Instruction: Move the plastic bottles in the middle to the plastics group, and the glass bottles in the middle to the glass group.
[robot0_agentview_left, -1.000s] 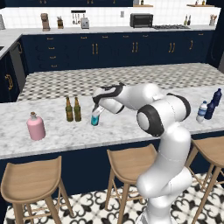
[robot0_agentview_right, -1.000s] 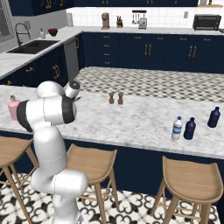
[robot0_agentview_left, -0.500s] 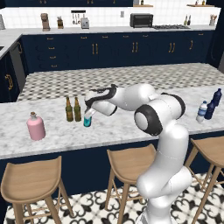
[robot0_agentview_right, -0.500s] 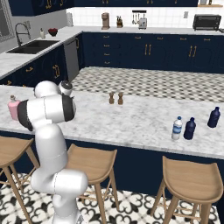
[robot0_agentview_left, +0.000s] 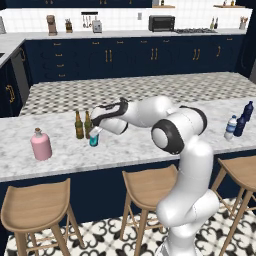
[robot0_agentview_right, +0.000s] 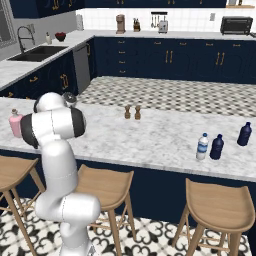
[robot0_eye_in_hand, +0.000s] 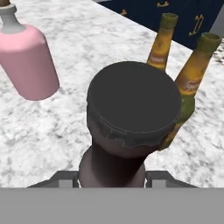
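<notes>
Teal bottle (robot0_agentview_left: 94, 140) is held above the marble counter (robot0_agentview_left: 140, 145) just beside the two brown beer bottles (robot0_agentview_left: 83, 125), on their right in the left base view, with the gripper (robot0_agentview_left: 95, 131) clamped around its body; its dark cap (robot0_eye_in_hand: 133, 102) faces the hand camera, and a pink bottle (robot0_agentview_left: 41, 145) sits further left

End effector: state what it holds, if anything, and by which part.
The end effector holds the short translucent teal-blue bottle, gripped by its body below the neck, beside the two brown beer bottles.
</notes>
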